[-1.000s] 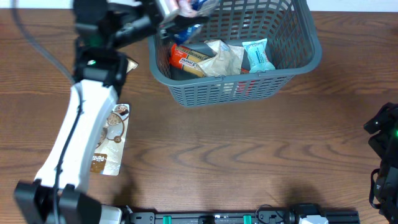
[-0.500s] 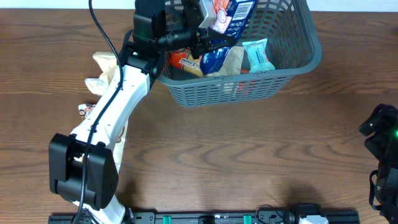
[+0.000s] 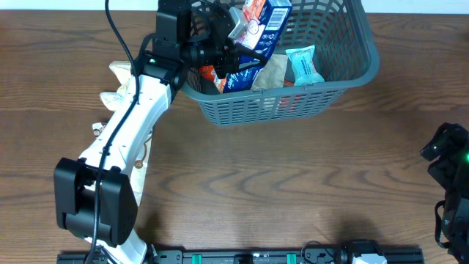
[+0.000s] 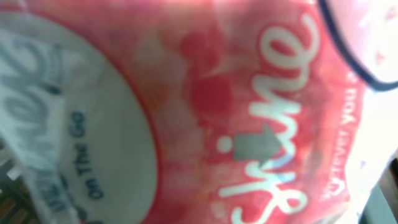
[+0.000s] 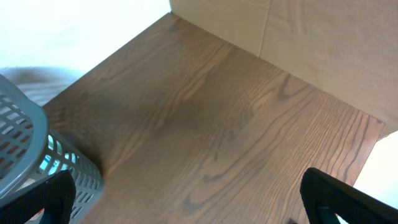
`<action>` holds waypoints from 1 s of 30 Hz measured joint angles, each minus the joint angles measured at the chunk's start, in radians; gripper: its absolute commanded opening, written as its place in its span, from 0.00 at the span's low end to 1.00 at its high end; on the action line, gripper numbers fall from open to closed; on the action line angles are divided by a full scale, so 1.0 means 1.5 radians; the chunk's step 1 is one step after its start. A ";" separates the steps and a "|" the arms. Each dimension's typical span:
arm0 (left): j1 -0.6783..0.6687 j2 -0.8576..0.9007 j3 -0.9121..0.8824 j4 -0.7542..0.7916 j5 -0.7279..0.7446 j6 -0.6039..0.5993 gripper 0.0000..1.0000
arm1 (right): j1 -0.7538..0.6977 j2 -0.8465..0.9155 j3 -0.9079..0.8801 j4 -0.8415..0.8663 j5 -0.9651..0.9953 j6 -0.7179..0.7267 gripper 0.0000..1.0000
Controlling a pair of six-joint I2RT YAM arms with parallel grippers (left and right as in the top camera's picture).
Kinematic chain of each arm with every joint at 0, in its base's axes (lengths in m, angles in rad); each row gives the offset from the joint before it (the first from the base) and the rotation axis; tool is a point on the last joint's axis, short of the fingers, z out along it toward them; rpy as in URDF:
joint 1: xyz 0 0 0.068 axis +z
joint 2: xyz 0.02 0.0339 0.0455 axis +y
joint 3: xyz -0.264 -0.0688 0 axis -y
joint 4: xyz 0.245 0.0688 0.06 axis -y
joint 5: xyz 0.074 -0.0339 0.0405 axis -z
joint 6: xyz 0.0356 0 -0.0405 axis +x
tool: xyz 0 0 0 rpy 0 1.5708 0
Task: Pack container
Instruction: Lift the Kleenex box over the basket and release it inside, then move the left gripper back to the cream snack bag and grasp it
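The container (image 3: 364, 55) stands on the wooden table (image 3: 293, 183), and over its left end the left gripper (image 3: 233, 38) pinches a red, white and blue packet (image 3: 265, 22), held tilted with its lower end inside the container (the left wrist view shows only the packet's red face, no fingers). Inside the container lie a pale blue packet (image 3: 302, 64) and a crumpled tan one (image 3: 275, 72); a cream packet (image 3: 121, 82) lies left of the container. Well right of the container, the right gripper (image 5: 186, 186) has its fingers spread, nothing between them.
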 measured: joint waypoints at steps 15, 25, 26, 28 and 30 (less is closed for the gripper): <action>0.000 0.000 0.006 0.057 -0.004 0.003 0.92 | 0.000 0.000 0.000 0.000 -0.002 0.000 0.99; 0.041 -0.037 0.017 0.238 -0.014 -0.089 0.89 | 0.000 0.000 0.000 0.002 -0.002 -0.008 0.99; 0.058 -0.053 0.024 0.234 -0.027 -0.101 0.88 | 0.000 0.000 0.000 0.003 -0.002 -0.011 0.99; 0.094 -0.089 0.038 0.214 -0.064 -0.120 0.88 | 0.000 0.000 0.000 0.004 -0.002 -0.016 0.99; 0.137 -0.138 0.052 0.152 -0.123 -0.135 0.88 | 0.000 0.000 0.000 0.006 0.000 -0.018 0.99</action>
